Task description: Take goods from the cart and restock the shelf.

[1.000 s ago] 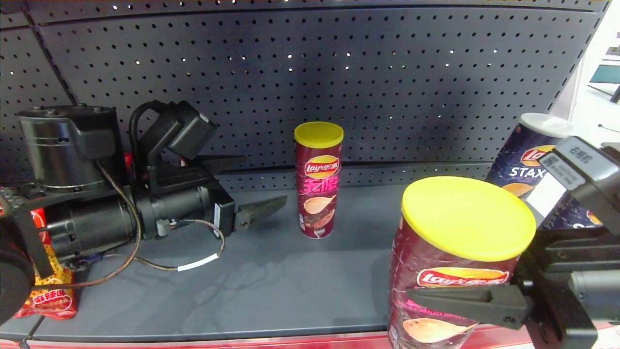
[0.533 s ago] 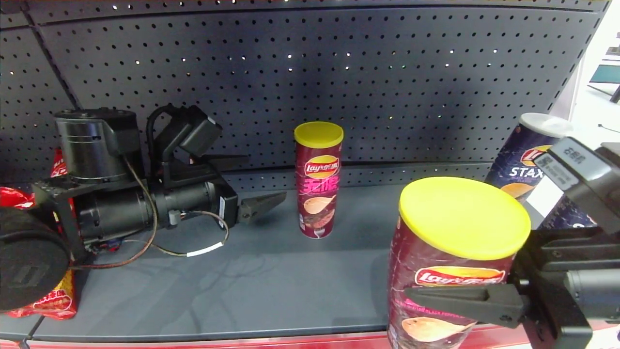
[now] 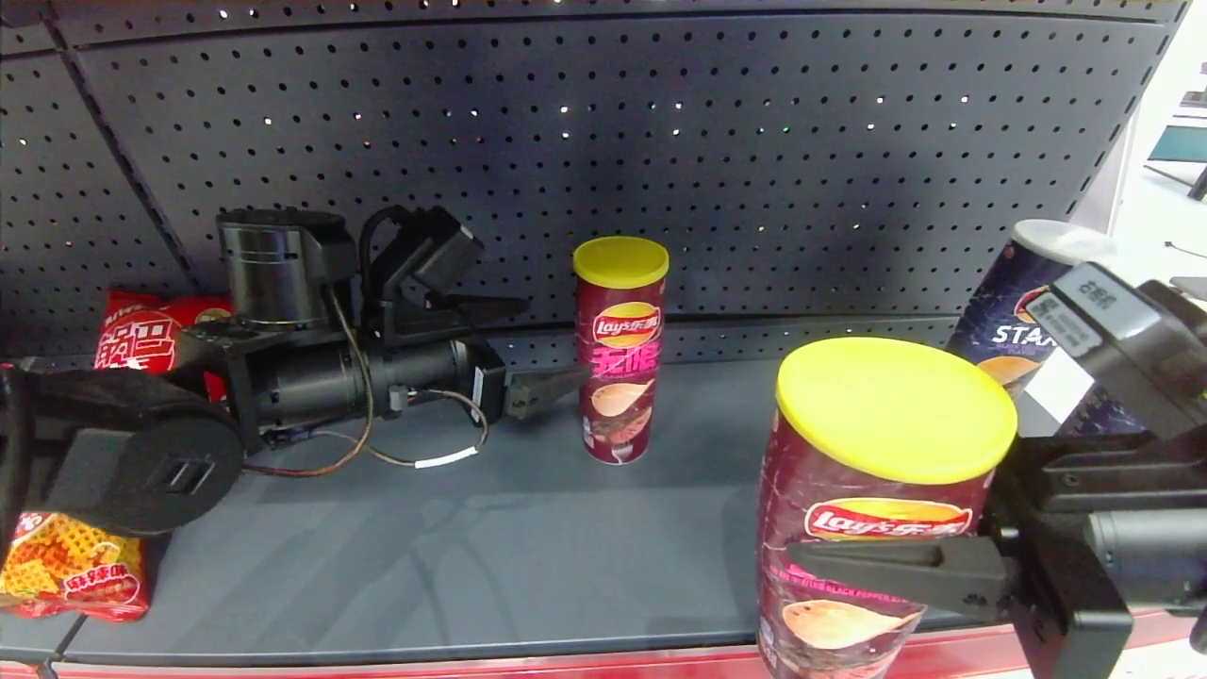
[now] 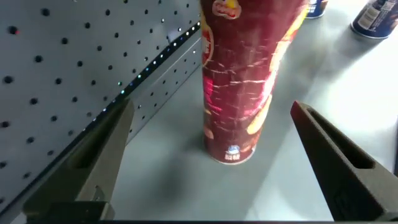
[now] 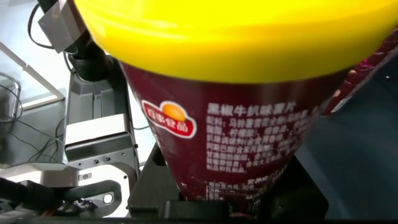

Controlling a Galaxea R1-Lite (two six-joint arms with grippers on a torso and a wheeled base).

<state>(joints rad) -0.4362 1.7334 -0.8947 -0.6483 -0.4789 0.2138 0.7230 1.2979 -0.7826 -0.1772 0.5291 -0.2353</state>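
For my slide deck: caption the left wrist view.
Open left gripper faces an upright maroon chip can on the grey shelf.

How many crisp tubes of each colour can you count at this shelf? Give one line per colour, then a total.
Maroon cardboard crisp tubes with yellow lids: 2 (one standing on the grey metal shelf at, one held at its front edge)
Dark blue cardboard crisp tubes: 2
Total: 4
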